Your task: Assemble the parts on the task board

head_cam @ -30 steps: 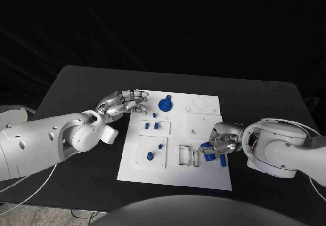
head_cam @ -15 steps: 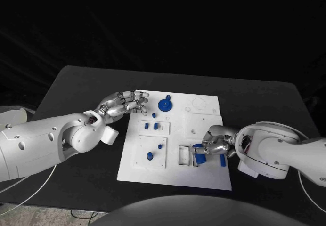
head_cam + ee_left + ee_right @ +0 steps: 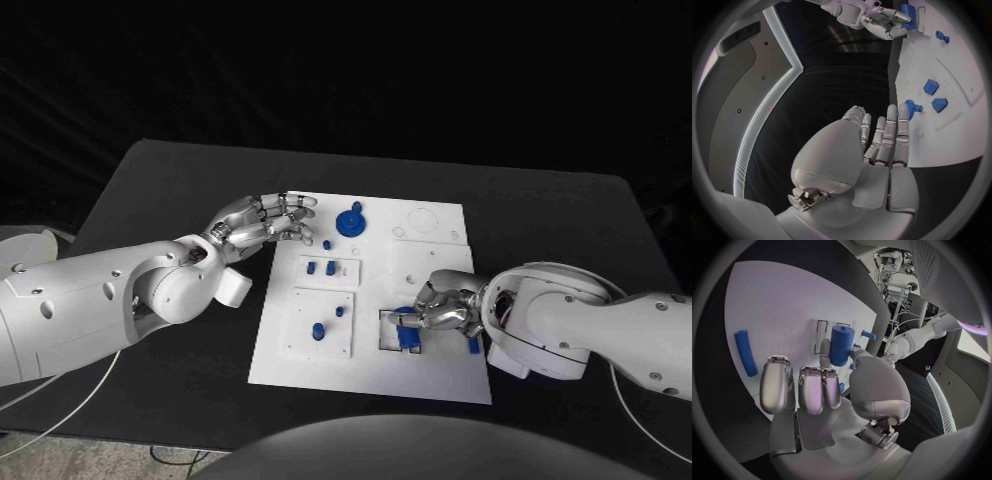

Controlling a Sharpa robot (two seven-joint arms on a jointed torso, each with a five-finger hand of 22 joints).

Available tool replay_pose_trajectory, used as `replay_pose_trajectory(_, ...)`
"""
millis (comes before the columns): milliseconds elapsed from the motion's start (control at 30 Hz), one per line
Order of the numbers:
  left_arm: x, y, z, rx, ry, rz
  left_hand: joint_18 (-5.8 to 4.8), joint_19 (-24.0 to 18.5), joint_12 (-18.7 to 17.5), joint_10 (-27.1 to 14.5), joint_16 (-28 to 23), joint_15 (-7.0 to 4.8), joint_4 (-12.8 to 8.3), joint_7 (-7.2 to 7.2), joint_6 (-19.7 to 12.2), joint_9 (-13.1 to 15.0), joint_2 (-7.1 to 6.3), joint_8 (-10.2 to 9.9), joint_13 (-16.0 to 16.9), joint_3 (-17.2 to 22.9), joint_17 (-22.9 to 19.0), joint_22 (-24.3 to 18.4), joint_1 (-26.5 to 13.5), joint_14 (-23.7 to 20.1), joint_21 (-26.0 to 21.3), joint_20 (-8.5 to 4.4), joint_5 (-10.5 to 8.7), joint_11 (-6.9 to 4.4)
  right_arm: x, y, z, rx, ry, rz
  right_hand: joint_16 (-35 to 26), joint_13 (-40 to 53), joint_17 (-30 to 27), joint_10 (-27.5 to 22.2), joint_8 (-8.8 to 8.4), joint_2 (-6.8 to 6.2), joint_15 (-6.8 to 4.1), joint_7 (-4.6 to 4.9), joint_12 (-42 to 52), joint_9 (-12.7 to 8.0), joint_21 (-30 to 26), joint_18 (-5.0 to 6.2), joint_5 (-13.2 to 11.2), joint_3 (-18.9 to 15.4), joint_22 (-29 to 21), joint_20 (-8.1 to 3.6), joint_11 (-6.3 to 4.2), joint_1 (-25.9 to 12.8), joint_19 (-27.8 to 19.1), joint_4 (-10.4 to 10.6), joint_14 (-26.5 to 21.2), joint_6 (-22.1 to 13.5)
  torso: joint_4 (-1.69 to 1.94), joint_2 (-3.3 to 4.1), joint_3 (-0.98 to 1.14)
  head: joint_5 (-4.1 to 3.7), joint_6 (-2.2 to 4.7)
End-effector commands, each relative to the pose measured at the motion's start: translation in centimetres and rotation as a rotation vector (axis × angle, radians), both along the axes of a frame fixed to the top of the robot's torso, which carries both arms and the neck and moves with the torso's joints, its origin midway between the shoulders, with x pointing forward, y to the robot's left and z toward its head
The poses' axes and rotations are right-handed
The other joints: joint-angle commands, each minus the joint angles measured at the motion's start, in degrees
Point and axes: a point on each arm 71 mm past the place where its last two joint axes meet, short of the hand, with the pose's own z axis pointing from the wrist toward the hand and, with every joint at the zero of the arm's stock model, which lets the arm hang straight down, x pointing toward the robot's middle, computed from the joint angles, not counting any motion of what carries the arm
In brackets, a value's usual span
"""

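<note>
Board (image 3: 433,375) part-assembled: several blue pieces seated, one rod (image 3: 473,346) loose at four o'clock; right hand (image 3: 444,312) grasped a blue cylinder (image 3: 410,333) over the slots at five o'clock; left hand (image 3: 264,222) released, at ten o'clock.

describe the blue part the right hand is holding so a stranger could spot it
Start at the white task board, then its near right area with two narrow rectangular slots. The right hand pinches a blue cylinder on its side above them, unlike the thinner blue rod lying flat beside it.
</note>
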Motion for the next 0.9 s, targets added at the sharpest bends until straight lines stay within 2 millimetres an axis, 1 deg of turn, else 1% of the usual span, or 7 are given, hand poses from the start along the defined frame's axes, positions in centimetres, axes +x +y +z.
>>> replay_pose_trajectory(33,-0.10,-0.31,0.06,-0.016,0.002,-0.018,-0.24,-0.38,0.34,-0.02,0.34,-0.06,-0.02,0.33,-0.13,-0.09,-0.09,0.23,-0.05,0.22,-0.03,0.05,0.68,-0.41,-0.24,0.06,0.38,0.25,0.00,0.14,-0.18,-0.007,0.012,0.004,-0.27,15.10,4.15,5.91,-0.53,-0.18,0.52,0.19,0.22,-0.30,-0.52,1.14,-2.12,5.34,9.92,0.53,0.54,-0.88,-0.12,-5.30,4.00,-0.39,-0.04,0.01,-0.02,0.16,0.00)
replay_pose_trajectory(100,-0.10,-0.34,0.06,-0.016,0.002,-0.018,-0.24,-0.38,0.34,-0.02,0.34,-0.06,-0.02,0.33,-0.13,-0.09,-0.09,0.23,-0.05,0.22,-0.03,0.05,0.68,-0.41,-0.24,0.06,0.38,0.25,0.05,0.26,-0.26,-0.009,0.014,0.008,-0.29,15.10,4.11,5.91,-0.78,-0.09,0.62,0.31,0.22,-0.48,-0.63,1.16,-3.08,5.14,9.90,0.63,0.65,-1.03,-0.14,-5.22,4.00,-0.46,-0.13,0.03,0.00,0.29,0.00)
replay_pose_trajectory(233,-0.10,-0.39,0.06,-0.017,0.002,-0.019,-0.24,-0.38,0.34,-0.02,0.34,-0.06,-0.02,0.33,-0.13,-0.09,-0.09,0.23,-0.05,0.22,-0.03,0.05,0.68,-0.41,-0.24,0.06,0.38,0.25,0.15,0.45,-0.39,-0.011,0.017,0.012,-0.34,15.10,4.02,5.91,-1.01,0.00,0.71,0.43,0.22,-0.67,-0.78,1.18,-3.95,4.88,9.87,0.73,0.76,-1.26,-0.17,-5.09,3.99,-0.53,-0.14,0.01,-0.02,0.25,0.00)
replay_pose_trajectory(333,-0.09,-0.45,0.06,-0.017,0.001,-0.020,-0.25,-0.41,0.35,-0.01,0.35,-0.06,-0.07,0.37,-0.11,-0.11,-0.11,0.25,-0.08,0.26,-0.03,0.09,0.71,-0.41,-0.24,0.05,0.42,0.25,0.15,0.57,-0.50,-0.015,0.023,0.020,-0.51,15.10,3.69,5.91,-1.50,0.16,0.90,0.67,0.22,-1.03,-1.13,1.25,-6.33,4.24,9.78,0.92,0.98,-1.88,-0.26,-4.70,3.93,-0.84,-0.10,-0.02,-0.02,0.30,0.00)
replay_pose_trajectory(400,-0.08,-0.46,0.05,-0.017,0.001,-0.020,-0.25,-0.41,0.35,-0.01,0.35,-0.06,-0.07,0.38,-0.11,-0.11,-0.11,0.26,-0.08,0.26,-0.03,0.09,0.71,-0.41,-0.25,0.05,0.43,0.25,0.13,0.63,-0.55,-0.018,0.027,0.025,-0.58,15.10,3.57,5.91,-1.71,0.23,0.98,0.77,0.22,-1.20,-1.30,1.28,-7.25,3.94,9.74,1.00,1.07,-2.08,-0.30,-4.58,3.90,-0.97,-0.12,0.01,0.03,0.39,0.00)
replay_pose_trajectory(500,-0.06,-0.48,0.05,-0.017,0.001,-0.020,-0.25,-0.41,0.35,-0.01,0.35,-0.06,-0.07,0.38,-0.11,-0.11,-0.11,0.26,-0.08,0.26,-0.03,0.09,0.71,-0.41,-0.25,0.05,0.43,0.25,0.11,0.68,-0.60,-0.021,0.032,0.032,-0.63,15.10,3.48,5.91,-1.94,0.32,1.08,0.87,0.22,-1.43,-1.49,1.31,-8.90,3.37,9.69,1.11,1.17,-2.58,-0.33,-4.25,3.89,-1.03,-0.16,0.03,0.02,0.42,0.00)
replay_pose_trajectory(900,-0.01,-0.52,0.02,-0.018,0.001,-0.022,-0.27,-0.45,0.36,0.00,0.36,-0.06,-0.14,0.42,-0.10,-0.13,-0.14,0.27,-0.12,0.33,-0.03,0.14,0.75,-0.42,-0.25,0.04,0.48,0.26,-0.02,0.84,-0.67,-0.030,0.041,0.054,-0.67,15.10,3.38,5.91,-2.68,0.48,1.37,1.20,0.22,-2.25,-1.97,1.37,-19.96,-1.23,9.68,1.42,1.49,-6.88,-0.24,-1.21,3.90,-1.29,-0.19,0.01,0.07,0.47,0.00)
